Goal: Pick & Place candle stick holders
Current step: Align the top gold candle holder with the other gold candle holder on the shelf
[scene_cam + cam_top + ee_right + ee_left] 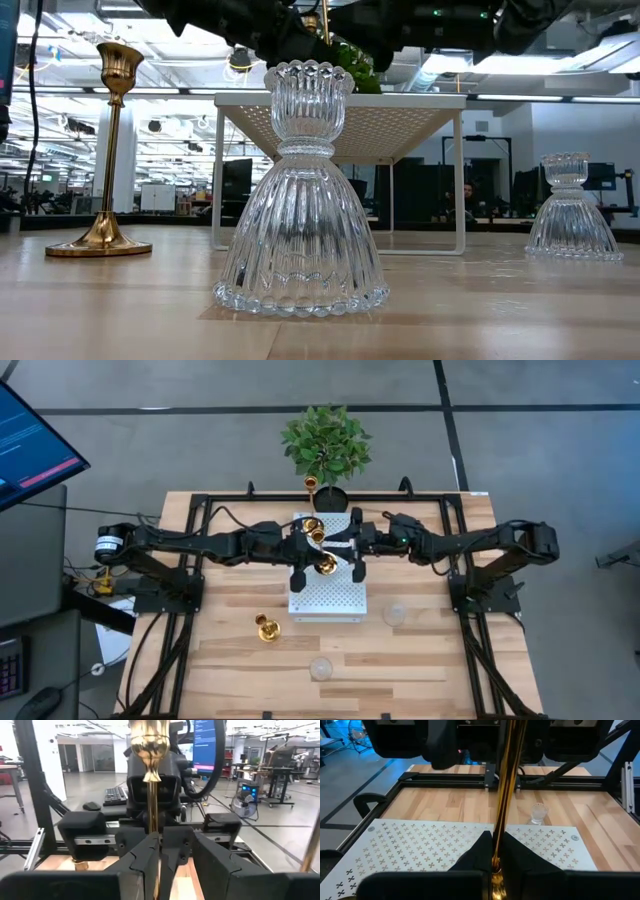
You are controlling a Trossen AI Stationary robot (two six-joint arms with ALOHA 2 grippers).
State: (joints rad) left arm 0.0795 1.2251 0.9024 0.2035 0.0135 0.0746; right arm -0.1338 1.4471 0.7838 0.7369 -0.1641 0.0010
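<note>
The tall gold candle holder [325, 565] stands over the white perforated shelf [335, 600] at the middle of the bench [450, 660], between the two pincers. The left pincer [300, 572] reaches in from the left side, and in its wrist view its fingers [482, 851] are pressed against the thin gold stem [502, 795], which rises slightly tilted above the shelf top [420, 840]. The right pincer [357, 568] reaches in from the opposite side; its wrist view shows its fingers [142, 857] partly open around a gold stem [151, 805] that carries a cup at the top. Both stems belong to the same holder. A second gold holder [314, 530] sits on the rear part of the shelf, just beside the left arm's wrist. Another gold cup [311, 483] shows just beside the pot of the green plant [326, 442] at the far edge of the bench. A further gold holder [266, 627] stands upright on the bare bench, near the front left corner of the shelf; the low view shows its round base flat on the wood [108, 150]. One clear glass holder [320, 668] stands alone on the front part of the bench [302, 190]. The other glass holder [396, 613] stands just to the right of the shelf [573, 210]. A monitor [30, 445] is at the far left, off the bench.
</note>
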